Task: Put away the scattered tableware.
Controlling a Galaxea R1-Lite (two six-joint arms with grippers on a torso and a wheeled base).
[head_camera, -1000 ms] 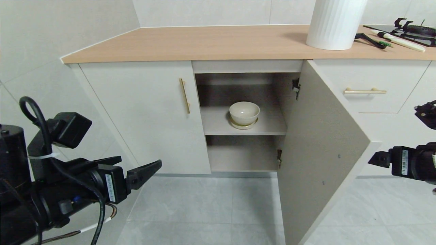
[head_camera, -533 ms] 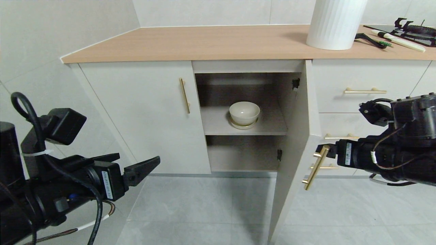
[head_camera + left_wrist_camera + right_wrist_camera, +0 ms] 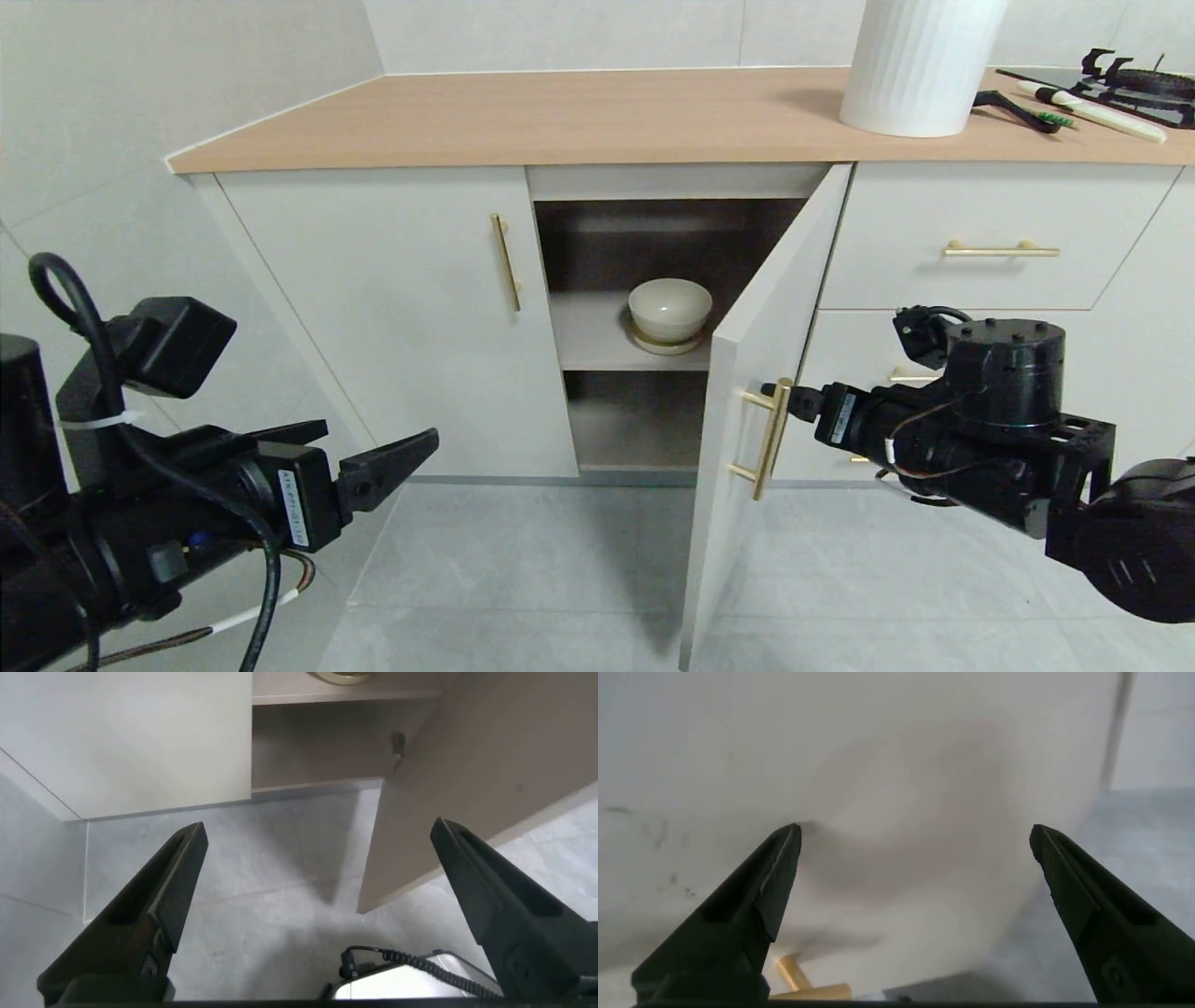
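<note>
A cream bowl sits on a gold-rimmed plate on the middle shelf of the open cabinet. The cabinet's right door stands about half shut, and its gold handle faces me. My right gripper is at the top of that handle, on the door's outer face. In the right wrist view this gripper is open, with the door face close before it and the handle beside one finger. My left gripper hangs low at the left, open and empty above the floor.
A white ribbed container and several utensils lie on the wooden counter. The left cabinet door is closed. Drawers with gold handles are on the right. The tiled floor lies before the cabinet.
The right arm has swept left with the cabinet door, which has swung from wide open to about half shut. The left arm has barely moved.
</note>
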